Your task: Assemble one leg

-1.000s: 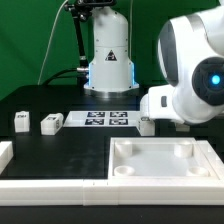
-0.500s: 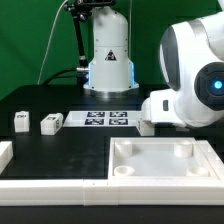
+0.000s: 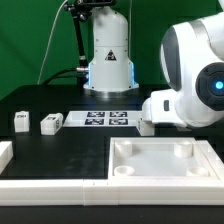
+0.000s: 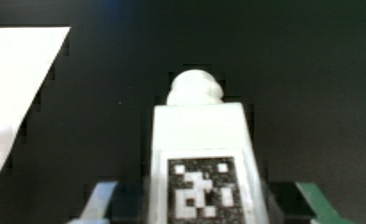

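Observation:
In the wrist view a white leg [image 4: 201, 130] with a black-and-white marker tag lies on the black table, straight between my fingertips. My gripper [image 4: 205, 205] is closed on the leg, with one finger [image 4: 109, 200] on each side of it. In the exterior view the gripper [image 3: 148, 126] is down at the table by the marker board's right end and hides part of this leg. Two more legs [image 3: 20, 121] [image 3: 50, 123] lie on the exterior view's left. The white tabletop [image 3: 160, 178] lies in front.
The marker board [image 3: 105, 119] lies flat in the middle of the table. A white part [image 3: 5, 155] sits at the exterior view's left edge. A white surface [image 4: 20, 100] fills one side of the wrist view. The arm's base [image 3: 108, 55] stands behind.
The arm shifted slightly toward the exterior view's right between one second and half a second ago. Since then nothing has visibly moved.

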Controlling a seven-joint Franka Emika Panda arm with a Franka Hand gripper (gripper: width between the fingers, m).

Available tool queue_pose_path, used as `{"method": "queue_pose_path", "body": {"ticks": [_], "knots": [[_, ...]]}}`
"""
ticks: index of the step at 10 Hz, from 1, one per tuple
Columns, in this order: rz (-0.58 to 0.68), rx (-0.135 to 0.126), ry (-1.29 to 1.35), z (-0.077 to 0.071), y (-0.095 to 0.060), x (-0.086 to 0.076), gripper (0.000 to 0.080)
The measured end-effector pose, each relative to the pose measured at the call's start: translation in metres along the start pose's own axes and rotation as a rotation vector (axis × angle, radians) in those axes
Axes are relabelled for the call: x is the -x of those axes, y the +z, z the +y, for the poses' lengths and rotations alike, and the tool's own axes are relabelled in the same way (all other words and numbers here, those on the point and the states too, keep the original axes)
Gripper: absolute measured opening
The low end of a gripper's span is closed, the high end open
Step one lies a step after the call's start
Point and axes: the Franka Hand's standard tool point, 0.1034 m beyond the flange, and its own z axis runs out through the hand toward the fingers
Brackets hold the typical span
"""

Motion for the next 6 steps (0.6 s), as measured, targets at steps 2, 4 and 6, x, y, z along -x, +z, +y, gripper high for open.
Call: {"method": "queue_pose_path", "body": {"ticks": [2, 4, 6], "knots": [[0.0, 0.0, 0.0, 0.0, 0.0, 0.0, 0.0288], [0.0, 0.0, 0.0, 0.0, 0.0, 0.0, 0.0288], [-0.027, 0.004, -0.004, 0.001, -0.011, 0.012, 0.0288]]}}
